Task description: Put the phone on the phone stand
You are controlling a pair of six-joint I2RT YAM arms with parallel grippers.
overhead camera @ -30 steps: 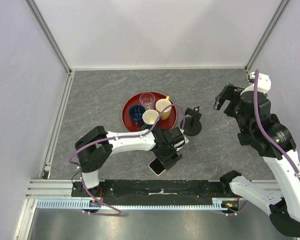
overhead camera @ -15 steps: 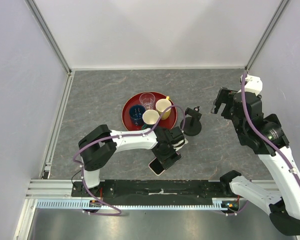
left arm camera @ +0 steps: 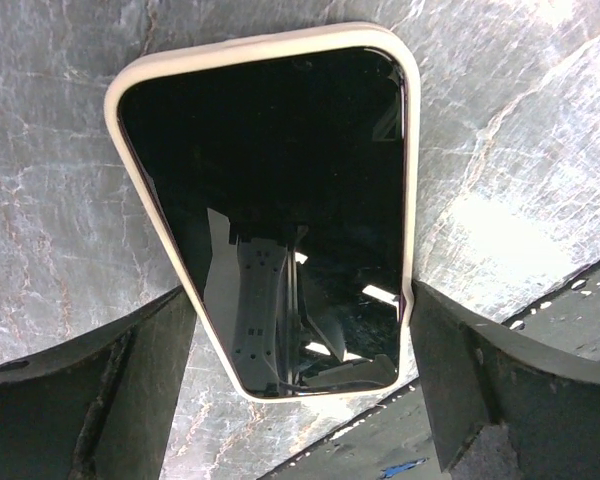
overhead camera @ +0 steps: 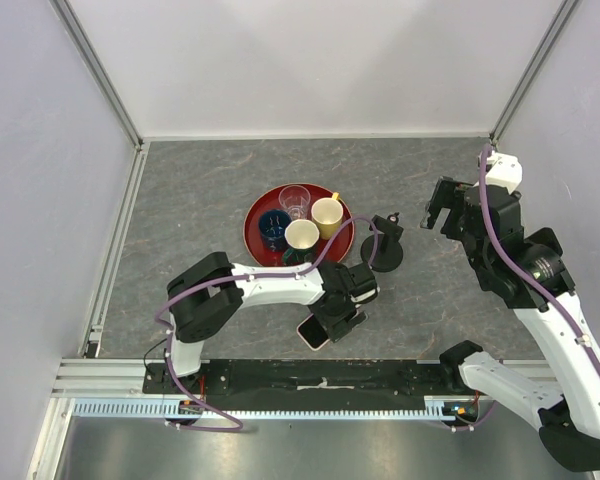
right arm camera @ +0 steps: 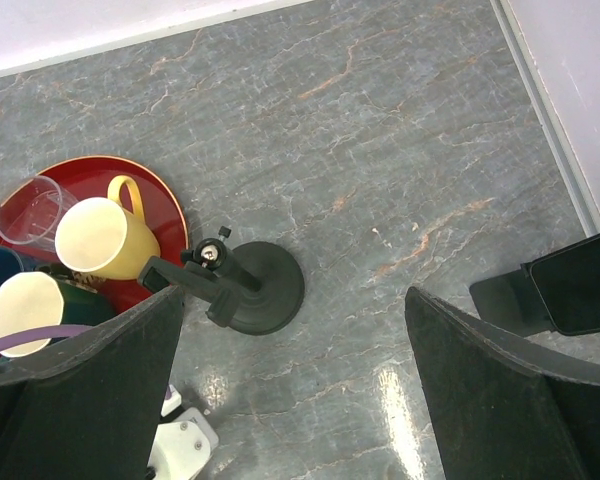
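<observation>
The phone (overhead camera: 315,333), black screen in a cream case, lies flat on the grey table near the front rail. It fills the left wrist view (left arm camera: 270,200). My left gripper (overhead camera: 337,312) is open and low over it. Its two fingers (left arm camera: 90,400) stand on either side of the phone's long edges, very close to them or touching. The black phone stand (overhead camera: 385,245), a round base with a tilted clamp, stands right of the tray and is empty; it also shows in the right wrist view (right arm camera: 250,285). My right gripper (overhead camera: 442,205) is open and empty, high up to the right of the stand.
A red tray (overhead camera: 252,215) left of the stand holds a clear glass (overhead camera: 294,198), a yellow mug (overhead camera: 327,213), a cream cup (overhead camera: 301,235) and a blue cup (overhead camera: 273,226). The black base rail (overhead camera: 320,375) runs just in front of the phone. White walls enclose the table.
My left gripper has shifted slightly toward the phone's near end. My right wrist has come down a little. The phone has not moved.
</observation>
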